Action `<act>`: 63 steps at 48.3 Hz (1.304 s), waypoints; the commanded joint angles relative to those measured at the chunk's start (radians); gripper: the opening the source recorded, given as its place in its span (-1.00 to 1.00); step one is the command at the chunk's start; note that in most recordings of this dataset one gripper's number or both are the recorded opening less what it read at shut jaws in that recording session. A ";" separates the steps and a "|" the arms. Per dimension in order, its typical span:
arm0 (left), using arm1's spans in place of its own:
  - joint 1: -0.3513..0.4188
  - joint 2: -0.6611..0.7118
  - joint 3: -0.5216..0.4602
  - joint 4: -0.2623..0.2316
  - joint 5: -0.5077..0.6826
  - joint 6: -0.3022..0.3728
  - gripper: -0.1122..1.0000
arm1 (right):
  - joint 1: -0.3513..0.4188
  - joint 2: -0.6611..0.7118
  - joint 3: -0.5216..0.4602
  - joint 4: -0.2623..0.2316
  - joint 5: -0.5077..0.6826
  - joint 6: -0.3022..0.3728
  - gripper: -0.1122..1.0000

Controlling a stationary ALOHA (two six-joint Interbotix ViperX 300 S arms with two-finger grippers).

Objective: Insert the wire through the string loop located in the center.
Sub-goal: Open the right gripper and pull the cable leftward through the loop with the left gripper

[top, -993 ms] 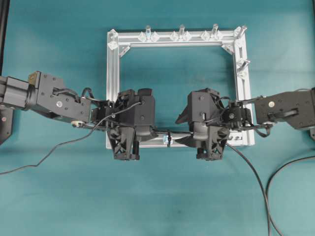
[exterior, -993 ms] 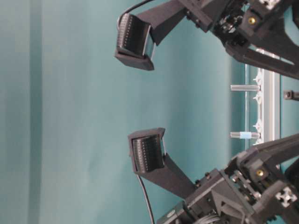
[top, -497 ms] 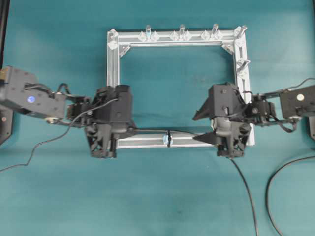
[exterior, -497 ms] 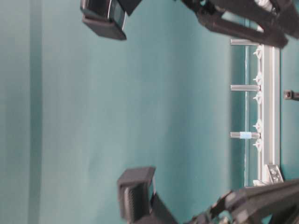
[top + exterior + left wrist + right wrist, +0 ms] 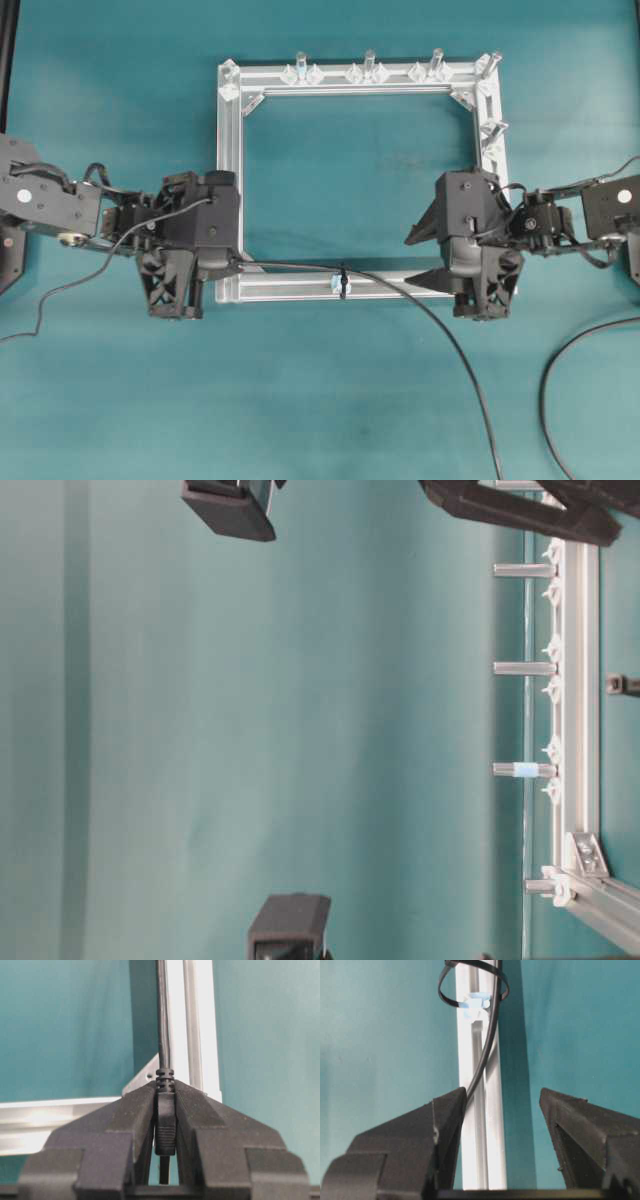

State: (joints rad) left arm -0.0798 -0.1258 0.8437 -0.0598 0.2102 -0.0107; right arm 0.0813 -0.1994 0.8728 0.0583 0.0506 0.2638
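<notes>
Overhead view: the wire [image 5: 420, 315] runs through the string loop [image 5: 342, 281] on the near bar of the square aluminium frame [image 5: 229, 180], then trails off toward the near right over bare teal table [image 5: 320, 400]. Left gripper [image 5: 236, 267], at the frame's near-left corner, is clamped on the wire's plug end. Right gripper [image 5: 424, 260], at the near-right corner, has its jaws wide apart, holding nothing. Upright pegs [image 5: 369, 63] line the far bar.

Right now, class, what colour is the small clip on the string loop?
Pale blue-white, on the black string loop; the right wrist view shows it best.
</notes>
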 commanded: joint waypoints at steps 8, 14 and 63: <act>-0.002 -0.077 0.040 -0.003 0.009 -0.009 -0.60 | 0.000 -0.017 -0.015 -0.002 -0.003 0.002 0.33; -0.002 -0.115 0.069 -0.003 0.009 -0.009 -0.60 | -0.002 -0.017 -0.015 -0.002 -0.005 0.002 0.33; 0.000 -0.176 0.121 -0.005 0.011 -0.011 -0.60 | 0.000 -0.017 -0.017 -0.002 -0.005 0.002 0.33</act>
State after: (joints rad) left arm -0.0798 -0.2945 0.9787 -0.0614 0.2240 -0.0123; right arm 0.0813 -0.1979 0.8728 0.0583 0.0522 0.2638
